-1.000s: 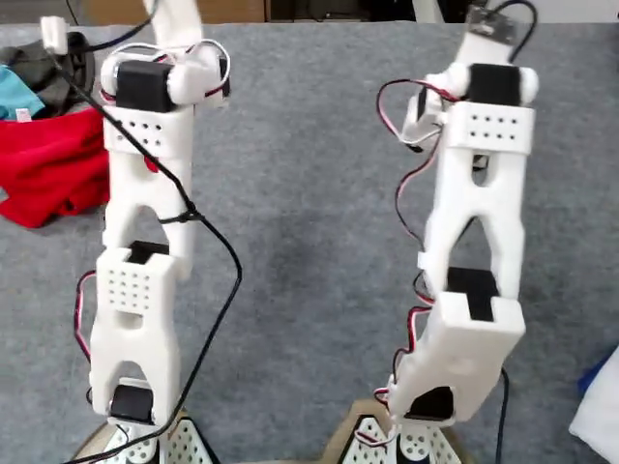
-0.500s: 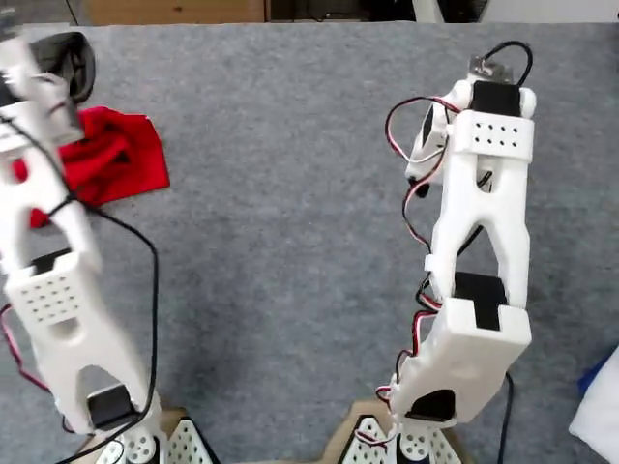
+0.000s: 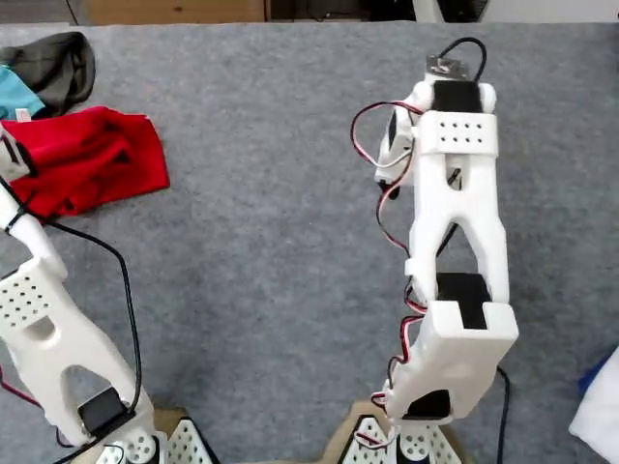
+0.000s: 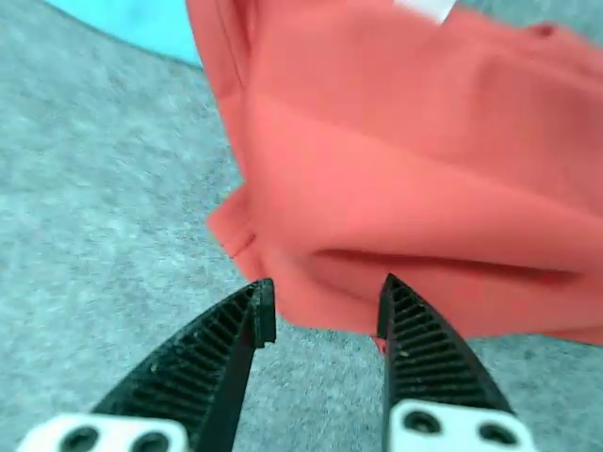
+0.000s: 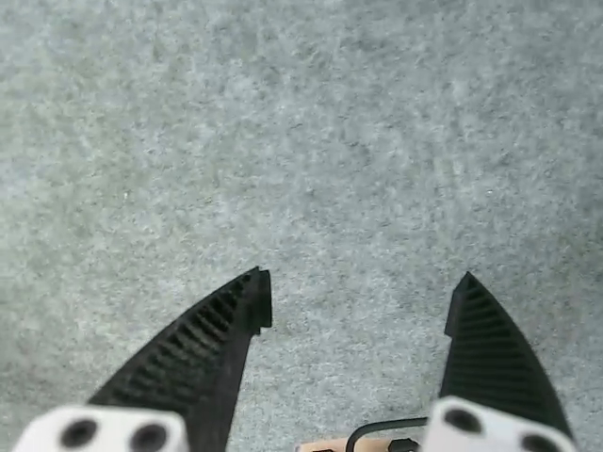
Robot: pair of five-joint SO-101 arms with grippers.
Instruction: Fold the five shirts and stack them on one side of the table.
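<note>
Crumpled red cloth shirt (image 3: 92, 155) far left on grey felt desk (image 3: 271, 145), left end effector (image 4: 325, 301) narrowly parted over its edge, right end effector (image 5: 363, 297) spread wide above desk.

The left claw (image 4: 326, 294) stands partly open and the right claw (image 5: 363, 279) wide open, both pointing downward.

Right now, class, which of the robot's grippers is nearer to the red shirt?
Left. The left gripper is open right at the edge of the red shirt; the right gripper, also open, is over the grey table, well away from the shirt.
</note>
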